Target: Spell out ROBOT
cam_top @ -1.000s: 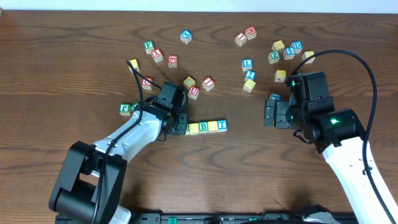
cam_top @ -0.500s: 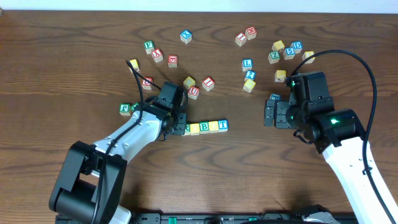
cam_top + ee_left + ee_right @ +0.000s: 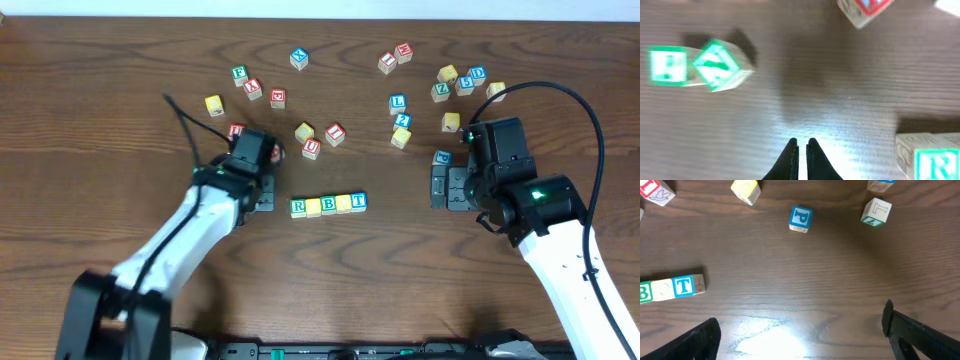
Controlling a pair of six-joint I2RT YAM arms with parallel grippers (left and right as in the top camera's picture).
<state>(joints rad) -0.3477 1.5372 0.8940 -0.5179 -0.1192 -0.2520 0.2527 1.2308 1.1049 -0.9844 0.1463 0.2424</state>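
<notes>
The left gripper (image 3: 262,192) sits just left of the row (image 3: 336,204), clenched on nothing. In its wrist view the fingertips meet over bare wood, with the R cube (image 3: 930,162) a little to their right and apart from them.

The row lies on the table (image 3: 120,100) near the middle, nearer than the loose cubes (image 3: 300,58). It reads green-framed R cube, a yellow cube (image 3: 314,206), the green-framed B cube (image 3: 329,204), a second yellow cube (image 3: 344,203) and the blue-framed T cube (image 3: 358,201). All five are alike in size and touch side by side in a line that tilts slightly farther away to the right.

The yellow faces are too small to read from above, though the right wrist view suggests an O. I judge the word spelled, with at most a straightening left.

The right gripper (image 3: 440,187) hangs well right of the row, spread wide and empty.
</notes>
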